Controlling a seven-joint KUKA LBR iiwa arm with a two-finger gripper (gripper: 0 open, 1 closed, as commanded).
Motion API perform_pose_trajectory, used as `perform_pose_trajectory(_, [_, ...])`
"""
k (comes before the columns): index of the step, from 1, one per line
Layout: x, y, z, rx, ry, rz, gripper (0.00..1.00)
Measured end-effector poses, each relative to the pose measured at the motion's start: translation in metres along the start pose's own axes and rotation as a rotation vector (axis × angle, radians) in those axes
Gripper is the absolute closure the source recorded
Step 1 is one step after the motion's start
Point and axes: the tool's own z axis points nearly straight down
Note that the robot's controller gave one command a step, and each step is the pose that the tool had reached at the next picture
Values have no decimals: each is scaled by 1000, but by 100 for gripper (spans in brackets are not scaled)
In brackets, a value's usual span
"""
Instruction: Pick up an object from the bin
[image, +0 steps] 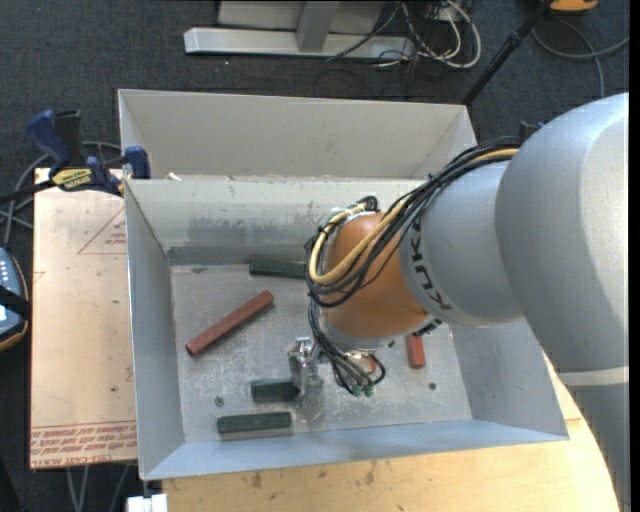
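Observation:
My gripper (304, 364) hangs low over the front middle of the bin, below the arm's orange cover. Just to its left, and touching or nearly touching it, lies a small dark block (271, 392) on the bin floor. A longer dark green bar (255, 424) lies flat a little nearer the front wall. To the right of the gripper is a small red piece (416, 351), partly hidden by the arm.
A long reddish-brown bar (230, 322) lies slanted on the left part of the floor. Another dark green bar (276, 268) rests near the back wall, its right end under the arm. The arm covers the bin's right half.

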Motion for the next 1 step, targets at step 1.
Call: perform_pose_trajectory(1, [-16,-5,-141,1,-9,-54,100])
